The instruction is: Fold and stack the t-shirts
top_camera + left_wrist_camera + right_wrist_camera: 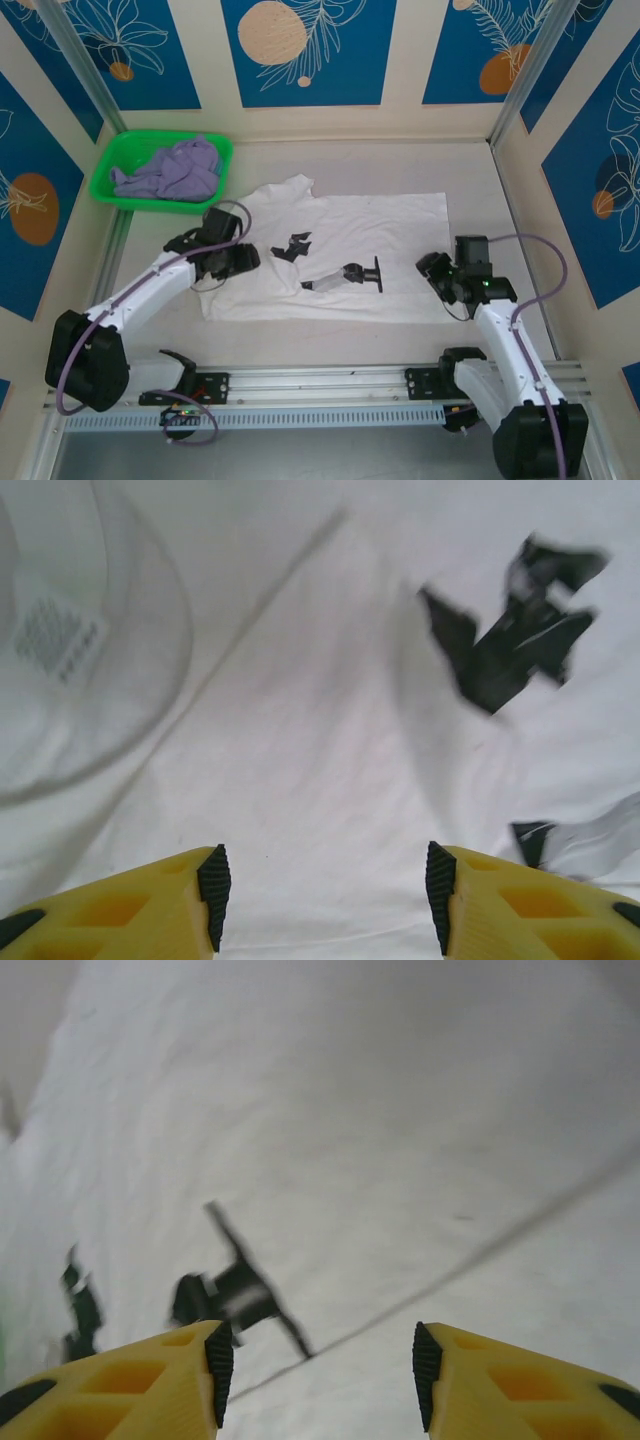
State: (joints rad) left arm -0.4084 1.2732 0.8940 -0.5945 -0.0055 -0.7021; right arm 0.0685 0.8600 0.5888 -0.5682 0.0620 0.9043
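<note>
The white t-shirt (pixel 385 232) lies spread flat across the middle of the table, its black-and-grey print (pixel 340 272) facing up. The pale lavender t-shirt (pixel 175 168) sits crumpled in the green basket (pixel 106 165) at the back left. My left gripper (pixel 240 260) hovers over the white shirt's left end, near the collar (pixel 60 640); in the left wrist view it (pixel 325 880) is open with nothing between the pads. My right gripper (pixel 431 268) is at the shirt's right edge; in the right wrist view it (pixel 318 1360) is open over the cloth (pixel 350 1110), nothing held.
Walls with blue leaf panels close in the table on three sides. A metal rail (pixel 330 380) carrying both arm bases runs along the near edge. Bare table (pixel 400 165) lies behind the white shirt and to the right of the basket.
</note>
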